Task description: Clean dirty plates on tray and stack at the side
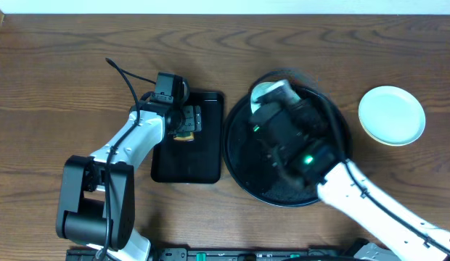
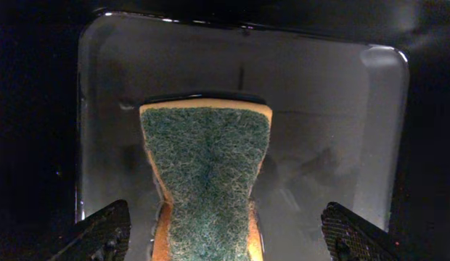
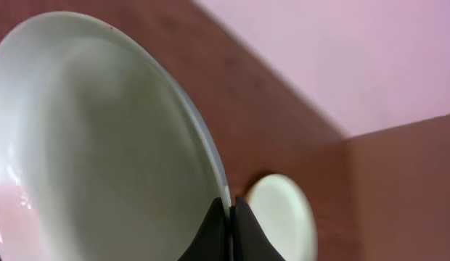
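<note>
While right gripper [image 3: 230, 217] pinches mint-white plate [image 3: 101, 145] by rim above tray [image 1: 243, 170], second plate [image 1: 391, 114] lies off tray to robot's right, right arm [image 1: 370, 199] nearer; left gripper [image 2: 226, 233] gapes empty over sponge [image 2: 207, 167].

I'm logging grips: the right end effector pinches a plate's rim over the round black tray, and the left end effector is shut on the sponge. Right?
No. The left end effector is open around the sponge, as the left wrist view shows. The right end effector does pinch a plate by its rim over the round black tray.
</note>
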You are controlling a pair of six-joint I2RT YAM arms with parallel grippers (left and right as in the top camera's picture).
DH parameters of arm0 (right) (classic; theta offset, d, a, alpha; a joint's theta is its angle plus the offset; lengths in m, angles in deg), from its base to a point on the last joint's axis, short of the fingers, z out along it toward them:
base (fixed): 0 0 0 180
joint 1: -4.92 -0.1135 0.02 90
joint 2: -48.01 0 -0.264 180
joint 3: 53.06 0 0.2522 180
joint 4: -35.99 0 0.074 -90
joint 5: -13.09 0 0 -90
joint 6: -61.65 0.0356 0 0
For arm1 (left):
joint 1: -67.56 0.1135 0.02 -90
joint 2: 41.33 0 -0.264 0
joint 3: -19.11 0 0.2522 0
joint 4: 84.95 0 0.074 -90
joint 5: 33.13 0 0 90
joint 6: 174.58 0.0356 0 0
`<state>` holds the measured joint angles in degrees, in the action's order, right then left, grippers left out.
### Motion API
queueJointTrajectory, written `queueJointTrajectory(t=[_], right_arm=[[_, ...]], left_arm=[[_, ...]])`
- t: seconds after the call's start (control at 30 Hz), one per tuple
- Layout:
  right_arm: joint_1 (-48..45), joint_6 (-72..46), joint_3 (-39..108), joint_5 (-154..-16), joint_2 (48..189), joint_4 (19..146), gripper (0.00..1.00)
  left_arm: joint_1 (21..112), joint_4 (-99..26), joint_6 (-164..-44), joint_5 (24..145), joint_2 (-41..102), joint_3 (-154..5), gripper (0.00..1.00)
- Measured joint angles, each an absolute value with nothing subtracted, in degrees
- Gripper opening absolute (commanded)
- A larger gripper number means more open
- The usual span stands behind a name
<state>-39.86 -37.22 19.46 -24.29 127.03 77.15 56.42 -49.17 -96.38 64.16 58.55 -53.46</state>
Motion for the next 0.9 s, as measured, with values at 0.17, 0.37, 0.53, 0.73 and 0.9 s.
queueJointTrajectory(t=[0.17,0.37,0.53,0.73,0.9], right_arm=[[-46.76,-38.86,19.46,-13.45,127.01,75.43,0.01],[-48.47,-39.42,19.46,-7.66,127.01,75.08,0.01],[-48.47,-39.42,19.46,-6.24,127.01,75.03,0.01],[-48.47,-39.42,19.46,-5.97,127.01,74.38,0.01],[-47.09,-35.38,19.46,-9.95,127.01,75.43,0.01]], left_arm=[[56.40,-49.17,-96.38,64.14,58.55,-53.46,0.85],[56.42,-49.17,-96.38,64.14,58.55,-53.46,0.85],[56.42,-49.17,-96.38,64.14,58.55,-53.46,0.85],[56.42,-49.17,-96.38,64.14,58.55,-53.46,0.85],[56.42,-49.17,-96.38,64.14,58.55,-53.46,0.85]])
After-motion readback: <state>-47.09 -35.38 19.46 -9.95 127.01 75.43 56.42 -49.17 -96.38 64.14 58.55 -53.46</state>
